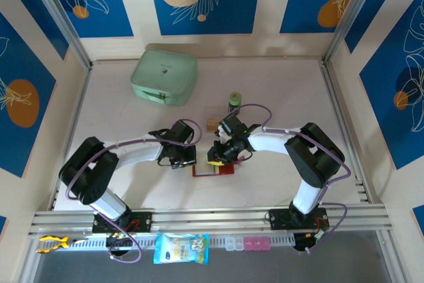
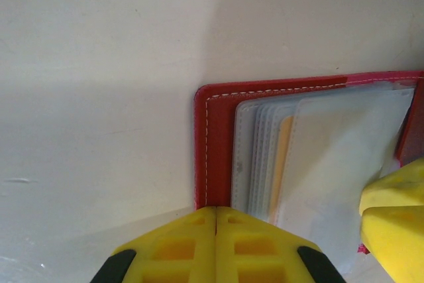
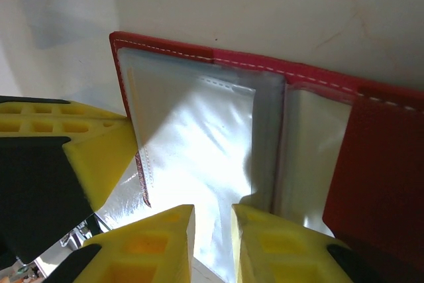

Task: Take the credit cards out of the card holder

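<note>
The dark-red card holder (image 1: 213, 169) lies open on the table between my two arms, its clear sleeves (image 3: 199, 137) fanned upward. A tan-orange credit card (image 2: 285, 157) edge shows inside the sleeves. My left gripper (image 2: 216, 211) is shut, its tips set against the holder's red left border (image 2: 202, 137). My right gripper (image 3: 212, 213) hangs over the sleeves from the right, jaws a narrow gap apart with nothing between them. Its yellow finger (image 2: 391, 217) shows at the holder's right end, and the left gripper's finger (image 3: 99, 157) sits beside the sleeves.
A mint-green zip case (image 1: 164, 76) stands at the back left. A small green can (image 1: 235, 101) stands just behind the right gripper (image 1: 220, 156), with a small tan piece (image 1: 212, 124) on the table beside it. Metal rails run along both sides and the near edge.
</note>
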{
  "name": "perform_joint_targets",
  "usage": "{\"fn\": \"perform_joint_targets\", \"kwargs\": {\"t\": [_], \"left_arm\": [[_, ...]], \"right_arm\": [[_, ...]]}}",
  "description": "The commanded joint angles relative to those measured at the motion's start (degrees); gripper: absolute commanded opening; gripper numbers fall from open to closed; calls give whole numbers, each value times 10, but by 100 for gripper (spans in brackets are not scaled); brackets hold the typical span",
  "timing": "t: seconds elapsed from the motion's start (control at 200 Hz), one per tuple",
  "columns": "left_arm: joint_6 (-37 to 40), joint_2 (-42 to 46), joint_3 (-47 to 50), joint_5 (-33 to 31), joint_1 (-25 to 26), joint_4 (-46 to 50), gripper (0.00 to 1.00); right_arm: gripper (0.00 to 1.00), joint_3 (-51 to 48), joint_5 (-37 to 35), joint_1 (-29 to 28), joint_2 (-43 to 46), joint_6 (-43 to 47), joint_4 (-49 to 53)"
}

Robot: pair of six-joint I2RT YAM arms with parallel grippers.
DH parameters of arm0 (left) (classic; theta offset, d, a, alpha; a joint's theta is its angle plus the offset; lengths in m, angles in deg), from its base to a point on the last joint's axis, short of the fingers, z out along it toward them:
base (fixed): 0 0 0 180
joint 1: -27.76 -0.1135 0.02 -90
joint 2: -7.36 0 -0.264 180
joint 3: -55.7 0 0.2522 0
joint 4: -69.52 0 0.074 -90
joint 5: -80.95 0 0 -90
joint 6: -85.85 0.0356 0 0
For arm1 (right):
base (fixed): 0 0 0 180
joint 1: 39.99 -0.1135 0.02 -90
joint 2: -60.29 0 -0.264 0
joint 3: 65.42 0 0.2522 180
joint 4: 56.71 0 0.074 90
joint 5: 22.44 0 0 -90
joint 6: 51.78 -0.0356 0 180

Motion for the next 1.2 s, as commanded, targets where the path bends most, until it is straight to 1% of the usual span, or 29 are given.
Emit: {"fn": "perform_joint_targets", "kwargs": {"t": [0.0,0.53,0.83,1.02,1.195], "left_arm": [[12,-9,-6,-10,-1,19,1],[15,-1,-14,-15,-1,30,1],[14,10,-21,-14,-1,30,1],[16,18,-24,-8,-1,30,1],[21,-7,-26,0,-1,20,1]], "right_arm": [[22,-2,-6,5,10,13,22],[19,-16,2,21,27,21,21],[16,-20,13,25,13,24,12],[16,-21,7,22,24,22,15],[18,-19,-1,19,46,19,26]]}}
